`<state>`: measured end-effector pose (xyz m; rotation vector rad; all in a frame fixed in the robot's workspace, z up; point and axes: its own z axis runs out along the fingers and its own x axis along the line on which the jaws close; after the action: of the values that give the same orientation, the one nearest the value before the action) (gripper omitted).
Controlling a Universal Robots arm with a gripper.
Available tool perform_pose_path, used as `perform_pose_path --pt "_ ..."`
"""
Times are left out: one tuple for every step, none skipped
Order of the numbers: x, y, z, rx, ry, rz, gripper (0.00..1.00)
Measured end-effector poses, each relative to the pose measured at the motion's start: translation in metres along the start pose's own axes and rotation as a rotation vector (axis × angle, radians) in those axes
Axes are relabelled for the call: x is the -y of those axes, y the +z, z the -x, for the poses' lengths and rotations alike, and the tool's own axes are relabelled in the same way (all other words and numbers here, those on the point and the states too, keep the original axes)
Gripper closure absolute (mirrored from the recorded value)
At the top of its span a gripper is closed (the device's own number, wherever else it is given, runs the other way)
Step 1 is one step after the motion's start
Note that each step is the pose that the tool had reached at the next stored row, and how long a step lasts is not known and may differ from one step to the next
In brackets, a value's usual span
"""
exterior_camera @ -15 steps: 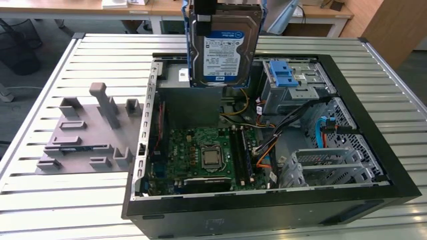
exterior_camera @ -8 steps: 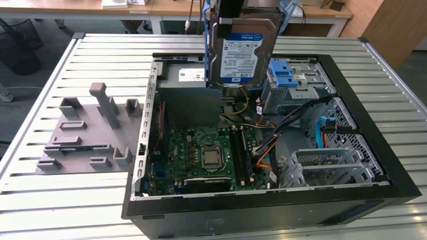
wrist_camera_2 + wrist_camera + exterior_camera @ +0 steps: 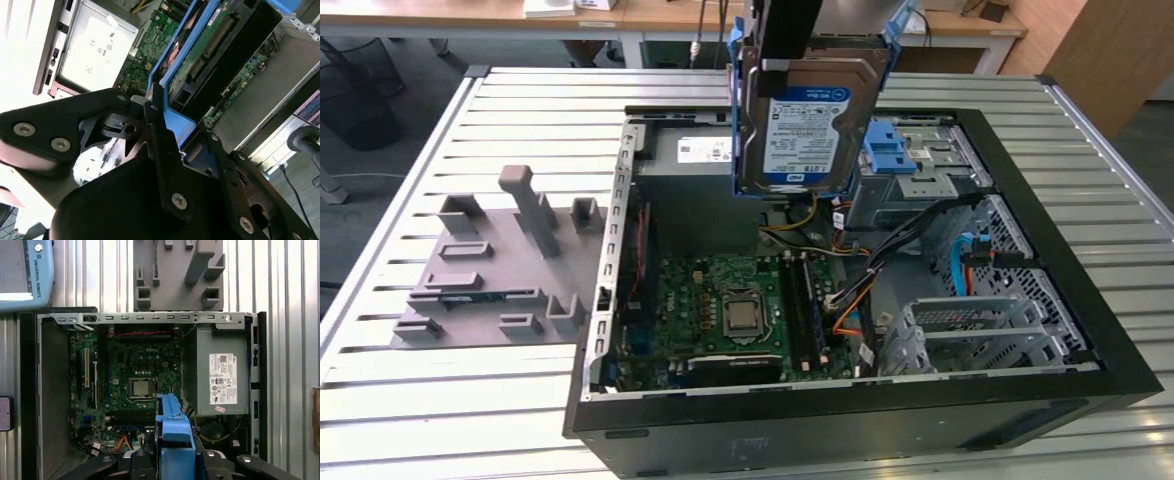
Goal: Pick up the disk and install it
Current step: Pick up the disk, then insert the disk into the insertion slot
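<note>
Nearest in the exterior view: bare slats of the metal table point(image 3: 414, 420), then the black side wall of an open computer case point(image 3: 854, 425) lying flat on it. Just inside that wall, the green motherboard point(image 3: 707, 310) with its CPU socket point(image 3: 744, 316) in the middle. An orange cable point(image 3: 854, 300) beside it. Toward the exterior view's right, a silver perforated bay point(image 3: 987, 330), with a blue cable point(image 3: 970, 262) behind. Out on the table at the exterior view's left, apart from the case, a grey fixture block point(image 3: 480, 275) with upright posts and slots.

Farther in, held up over the case's open interior: the disk point(image 3: 803, 125), upright, its white-and-blue label facing the exterior camera. Blue carrier frame point(image 3: 744, 120) along its long edges. Pinched from above by the gripper point(image 3: 790, 60), closed onto that frame.

In the second wrist view, gripper point(image 3: 180, 130) clamped on the blue frame, black fingers point(image 3: 160, 150) pressed against its edge. Disk point(image 3: 220, 47) turned there to show its green circuit-board side. In the first wrist view, disk point(image 3: 174, 427) edge-on between the gripper point(image 3: 174, 462) arms, over the motherboard point(image 3: 135, 370) edge and beside the power supply point(image 3: 222, 370).

Behind the disk in the exterior view: grey power supply point(image 3: 687, 155) with a white sticker at the case's far wall. At the exterior view's right, a silver drive cage point(image 3: 907, 160) with a blue latch. Farthest: wooden desks point(image 3: 654, 15).
</note>
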<state>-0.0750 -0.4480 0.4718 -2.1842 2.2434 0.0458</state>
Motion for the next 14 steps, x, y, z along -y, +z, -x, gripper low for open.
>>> perform_pose_path --pt "0.0000 0.0000 0.0000 -0.0003 0.000 0.0001 0.64" --pt "0.0000 0.0000 0.0000 -0.0003 0.000 0.0001 0.64" --pt "0.0000 0.0000 0.0000 -0.0003 0.000 0.0001 0.64" --pt "0.0000 0.0001 0.0000 -0.0003 0.000 0.0001 0.64" --pt "0.0000 0.0001 0.0000 -0.0003 0.000 0.0001 0.64" --pt "0.0000 0.0001 0.0000 -0.0002 0.000 0.0001 0.64" --pt "0.0000 0.0002 0.0000 -0.0003 0.000 0.0001 0.64" --pt "0.0000 0.0003 0.0000 -0.0003 0.000 0.0001 0.64" --pt "0.0000 0.0005 0.0000 -0.0002 0.000 0.0001 0.64" --pt "0.0000 0.0005 0.0000 -0.0003 0.000 0.0001 0.64" --pt "0.0000 0.0005 0.0000 -0.0003 0.000 0.0001 0.64" --pt "0.0000 0.0006 0.0000 -0.0003 0.000 0.0001 0.64" --pt "0.0000 0.0006 0.0000 -0.0002 0.000 0.0000 0.64" --pt "0.0000 0.0007 0.0000 -0.0002 0.000 0.0001 0.64"
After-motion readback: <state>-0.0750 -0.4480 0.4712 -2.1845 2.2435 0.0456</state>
